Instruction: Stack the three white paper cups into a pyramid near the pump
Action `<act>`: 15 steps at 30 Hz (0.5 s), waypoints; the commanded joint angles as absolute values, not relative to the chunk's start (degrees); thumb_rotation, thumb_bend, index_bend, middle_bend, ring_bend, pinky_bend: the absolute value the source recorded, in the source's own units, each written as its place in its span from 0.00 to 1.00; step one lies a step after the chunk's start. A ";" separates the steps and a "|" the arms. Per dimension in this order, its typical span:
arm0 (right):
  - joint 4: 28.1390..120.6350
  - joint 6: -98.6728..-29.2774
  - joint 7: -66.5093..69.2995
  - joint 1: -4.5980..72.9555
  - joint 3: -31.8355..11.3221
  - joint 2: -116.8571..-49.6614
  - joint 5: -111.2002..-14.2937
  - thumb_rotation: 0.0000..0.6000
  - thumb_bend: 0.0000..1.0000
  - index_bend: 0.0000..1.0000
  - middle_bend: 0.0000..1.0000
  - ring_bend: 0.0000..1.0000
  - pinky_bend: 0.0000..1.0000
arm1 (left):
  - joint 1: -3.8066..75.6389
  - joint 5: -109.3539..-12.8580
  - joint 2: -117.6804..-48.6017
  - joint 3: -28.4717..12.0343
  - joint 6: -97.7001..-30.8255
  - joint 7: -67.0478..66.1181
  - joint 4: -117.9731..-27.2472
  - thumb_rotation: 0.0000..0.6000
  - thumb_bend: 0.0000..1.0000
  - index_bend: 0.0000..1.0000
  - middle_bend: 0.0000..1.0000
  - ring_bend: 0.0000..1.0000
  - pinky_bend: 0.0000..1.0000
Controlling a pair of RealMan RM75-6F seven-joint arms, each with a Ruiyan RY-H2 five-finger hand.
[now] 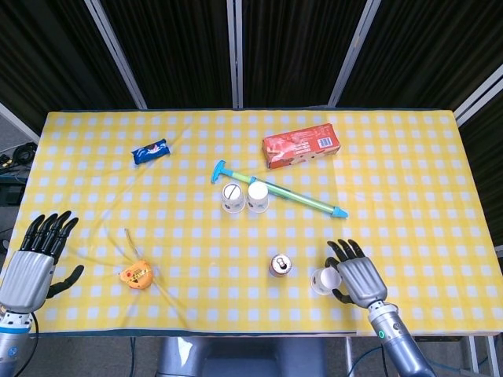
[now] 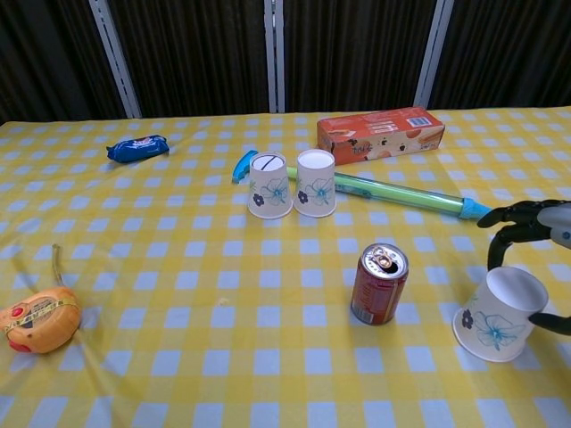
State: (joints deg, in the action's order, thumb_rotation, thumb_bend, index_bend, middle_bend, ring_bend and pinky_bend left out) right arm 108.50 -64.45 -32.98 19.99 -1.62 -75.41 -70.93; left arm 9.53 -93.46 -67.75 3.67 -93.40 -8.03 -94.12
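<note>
Two white paper cups [image 1: 232, 196] [image 1: 258, 196] stand upside down side by side against the green and blue pump [image 1: 295, 196]; the chest view shows these cups [image 2: 268, 198] [image 2: 316, 195] and the pump [image 2: 401, 196] too. A third cup [image 1: 321, 280] [image 2: 498, 314] stands upside down near the front right. My right hand [image 1: 357, 276] [image 2: 535, 232] curves around it, fingers over its far side and thumb at its near side, with no firm grip visible. My left hand [image 1: 35, 259] hovers open at the front left edge.
A soda can [image 2: 378, 283] stands just left of the third cup. A red box [image 2: 381, 134] lies behind the pump. A blue snack packet [image 2: 137, 147] lies at the back left, and an orange tape measure [image 2: 37, 323] at the front left.
</note>
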 commanded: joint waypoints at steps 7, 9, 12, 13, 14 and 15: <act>110.19 -67.22 -32.34 20.50 -3.37 -74.49 -72.11 1.00 0.23 0.45 0.10 0.00 0.05 | 8.93 -93.81 -67.66 2.84 -92.93 -7.88 -94.11 1.00 0.29 0.00 0.00 0.00 0.00; 111.55 -68.05 -32.41 20.96 -4.81 -73.23 -71.90 1.00 0.24 0.46 0.10 0.00 0.05 | 8.82 -93.82 -67.61 2.66 -92.78 -7.70 -94.09 1.00 0.29 0.00 0.00 0.00 0.00; 113.64 -69.44 -32.38 21.94 -7.89 -71.13 -71.59 1.00 0.23 0.47 0.11 0.00 0.05 | 8.76 -93.49 -67.53 2.34 -92.48 -7.53 -93.95 1.00 0.29 0.00 0.00 0.00 0.00; 114.64 -69.70 -32.32 22.51 -9.35 -70.12 -70.95 1.00 0.23 0.47 0.11 0.00 0.05 | 8.72 -93.19 -67.51 2.06 -92.39 -7.63 -93.81 1.00 0.29 0.00 0.00 0.00 0.00; 115.31 -69.80 -32.29 22.97 -10.44 -69.47 -70.39 1.00 0.23 0.48 0.12 0.00 0.05 | 8.67 -92.96 -67.53 1.81 -92.44 -7.83 -93.71 1.00 0.29 0.00 0.00 0.00 0.00; 115.97 -69.81 -32.25 23.58 -11.69 -68.86 -69.68 1.00 0.23 0.48 0.12 0.00 0.05 | 8.62 -92.72 -67.59 1.56 -92.49 -7.99 -93.63 1.00 0.29 0.00 0.00 0.00 0.00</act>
